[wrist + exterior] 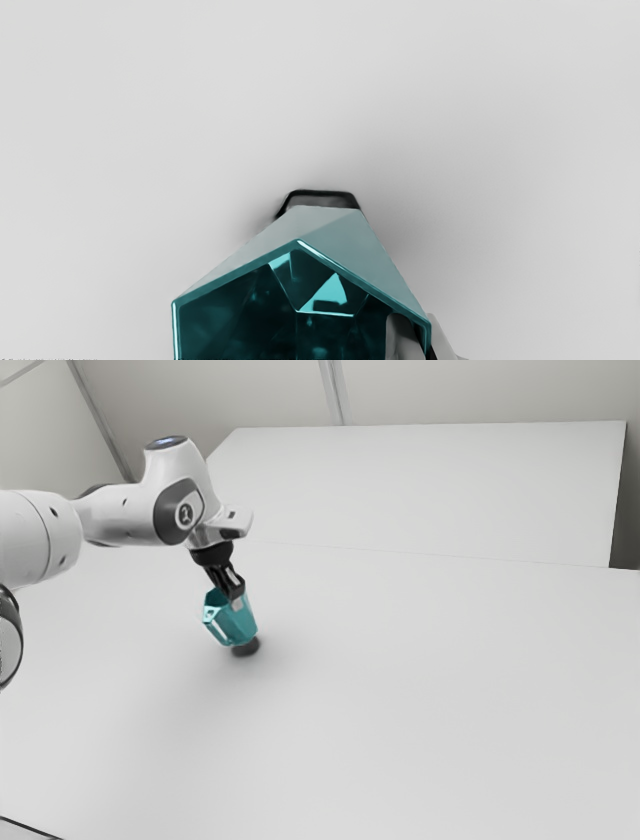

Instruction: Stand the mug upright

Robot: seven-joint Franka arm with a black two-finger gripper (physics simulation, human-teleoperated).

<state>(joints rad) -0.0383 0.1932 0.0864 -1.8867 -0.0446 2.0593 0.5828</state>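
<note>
Nearest the wrist camera, the mug's open mouth shows; the mug [305, 282] leans, mouth upward, just above or on the table [420, 690]; contact is unclear. The gripper [237, 601] pinches its wall, one finger inside, one outside. With only that thin wall held at one side, the mug could swivel in the grip, or, if let go while leaning, tip onto its side.

White table [420, 700], pale walls [260, 390]
</note>
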